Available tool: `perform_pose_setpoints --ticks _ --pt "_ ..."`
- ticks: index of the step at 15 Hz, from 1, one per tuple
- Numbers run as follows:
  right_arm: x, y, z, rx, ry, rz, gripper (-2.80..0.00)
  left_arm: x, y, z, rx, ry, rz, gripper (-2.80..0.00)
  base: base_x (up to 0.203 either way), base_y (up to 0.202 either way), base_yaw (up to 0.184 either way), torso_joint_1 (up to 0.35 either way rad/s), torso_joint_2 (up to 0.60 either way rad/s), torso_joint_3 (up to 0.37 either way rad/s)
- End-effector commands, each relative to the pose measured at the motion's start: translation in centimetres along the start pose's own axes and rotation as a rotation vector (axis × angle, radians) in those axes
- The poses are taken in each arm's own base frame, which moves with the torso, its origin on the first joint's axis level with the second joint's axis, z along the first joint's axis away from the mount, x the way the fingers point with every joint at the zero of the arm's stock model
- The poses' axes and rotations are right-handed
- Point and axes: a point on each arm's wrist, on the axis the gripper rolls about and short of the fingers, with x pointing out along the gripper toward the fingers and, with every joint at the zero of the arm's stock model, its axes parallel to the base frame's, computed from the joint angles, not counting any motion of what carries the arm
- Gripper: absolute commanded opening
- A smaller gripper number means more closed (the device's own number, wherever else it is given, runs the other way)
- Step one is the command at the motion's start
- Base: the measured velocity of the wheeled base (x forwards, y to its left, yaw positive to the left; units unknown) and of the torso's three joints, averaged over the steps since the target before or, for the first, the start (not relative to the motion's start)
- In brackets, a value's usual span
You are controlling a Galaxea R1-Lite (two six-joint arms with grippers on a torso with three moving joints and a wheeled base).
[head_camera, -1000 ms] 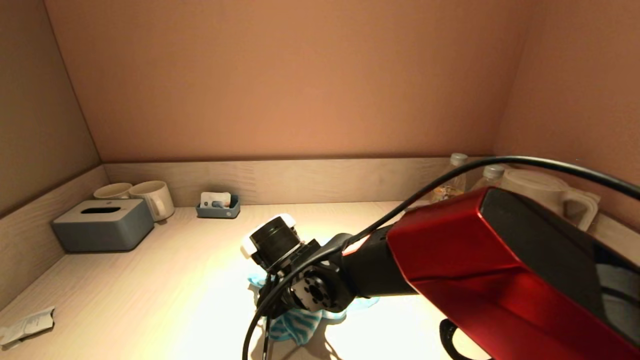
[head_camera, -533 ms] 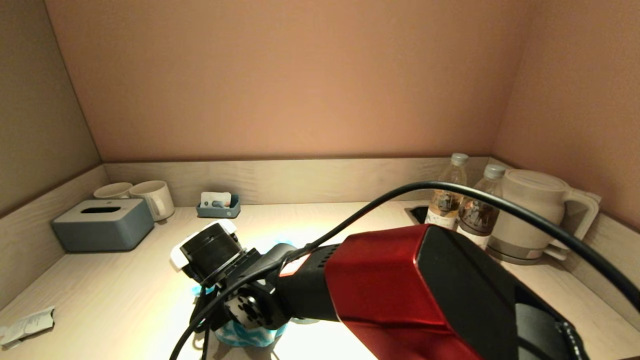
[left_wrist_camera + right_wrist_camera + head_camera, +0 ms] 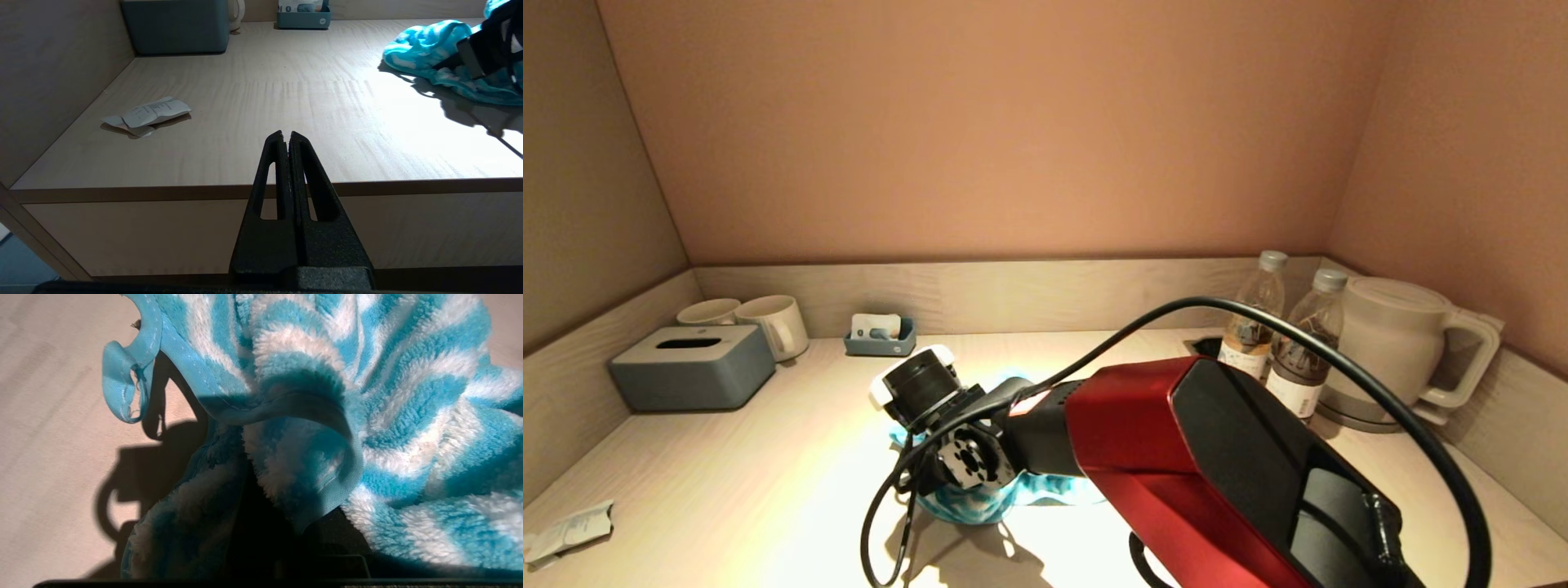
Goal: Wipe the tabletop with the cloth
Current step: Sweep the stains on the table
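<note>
A blue-and-white striped fluffy cloth [image 3: 970,506] lies bunched on the light wooden tabletop [image 3: 768,457], left of centre. My right gripper [image 3: 956,490] points down into it under the black wrist and red arm. In the right wrist view the cloth [image 3: 367,396] wraps around the right gripper [image 3: 282,522], which is shut on it and mostly buried in the pile. My left gripper [image 3: 284,134] is shut and empty, parked low in front of the table's front edge. The cloth also shows in the left wrist view [image 3: 425,53], far off to one side.
A grey tissue box [image 3: 690,366] and two mugs [image 3: 772,322] stand at the back left. A small blue tray [image 3: 879,336] sits by the back wall. Two bottles [image 3: 1250,327] and a kettle [image 3: 1401,351] are at the back right. Crumpled paper [image 3: 568,531] lies at the front left.
My right arm swept the cloth left across the table, then came back a little to the right and farther from me. The left gripper has not visibly moved.
</note>
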Motion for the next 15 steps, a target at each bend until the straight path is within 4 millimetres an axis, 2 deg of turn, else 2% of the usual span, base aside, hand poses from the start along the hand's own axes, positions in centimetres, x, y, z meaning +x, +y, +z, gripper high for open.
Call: perform_pose_setpoints --ticks 1,5,7,9,12,13,15 --pt "0.3 -2.1 -0.8 0.046 0.05 -0.039 -2.8 0.0 0.0 0.0 -0.001 0.0 0.001 -2.8 0.0 0.0 0.0 0.0 0.0 0.0" --pt "-2.2 -5.9 -2.1 0.103 0.107 -0.101 -2.8 0.0 0.0 0.0 -0.001 0.0 0.002 -2.8 0.0 0.0 0.0 0.0 0.0 0.0" --pt "-4.0 -7.0 -3.1 0.11 0.127 -0.116 -2.8 0.0 0.0 0.0 -0.001 0.0 0.001 -2.8 0.0 0.0 0.0 0.0 0.0 0.0" --pt "-5.4 -7.0 -4.6 0.102 0.133 -0.112 -2.8 0.0 0.0 0.0 -0.001 0.0 0.002 -2.8 0.0 0.0 0.0 0.0 0.0 0.0" --pt "-7.4 -2.9 -6.2 0.02 0.094 -0.031 -2.8 0.0 0.0 0.0 -0.001 0.0 0.002 -2.8 0.0 0.0 0.0 0.0 0.0 0.0" --pt "-7.6 -2.0 -6.3 0.007 0.076 -0.013 -2.8 0.0 0.0 0.0 -0.001 0.0 0.0 -2.8 0.0 0.0 0.0 0.0 0.0 0.0" --pt "-7.9 1.0 -5.8 -0.034 0.029 0.043 -2.8 0.0 0.0 0.0 -0.001 0.0 0.0 -2.8 0.0 0.0 0.0 0.0 0.0 0.0"
